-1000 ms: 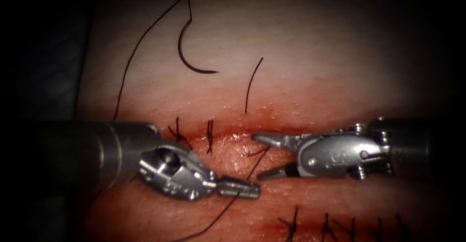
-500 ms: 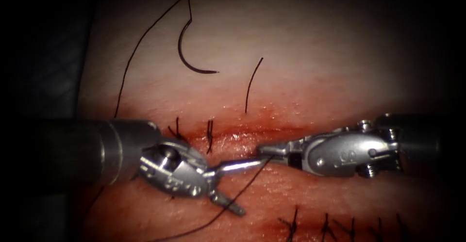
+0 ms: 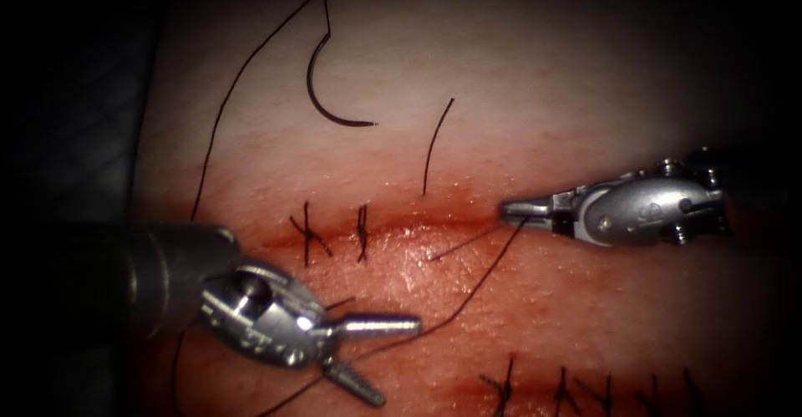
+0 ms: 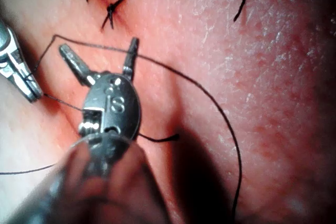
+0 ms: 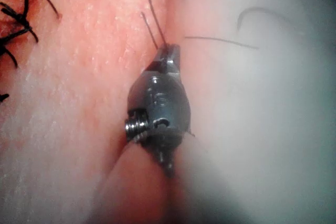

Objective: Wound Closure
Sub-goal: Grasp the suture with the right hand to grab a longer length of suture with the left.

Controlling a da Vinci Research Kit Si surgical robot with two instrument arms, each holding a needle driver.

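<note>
While both tools sit at the cut, status:
Right tool [image 3: 511, 210]: metal jaws closed on the thread [image 3: 468, 296], pinched just at the tips, above the cut's right part.
Left tool [image 3: 388, 358]: ribbed jaws spread wide in a V, holding nothing; thread runs between them.
Needle [image 3: 322, 104]: thin dark curve, lying free on the pale tissue [image 3: 543, 91], well apart from both jaws, not in tissue.
Cut [image 3: 401, 237]: glossy, wet red; two dark knotted stitches [image 3: 361, 233] just beyond the left jaws.
Cut end [image 3: 434, 145]: short, loose.
</note>
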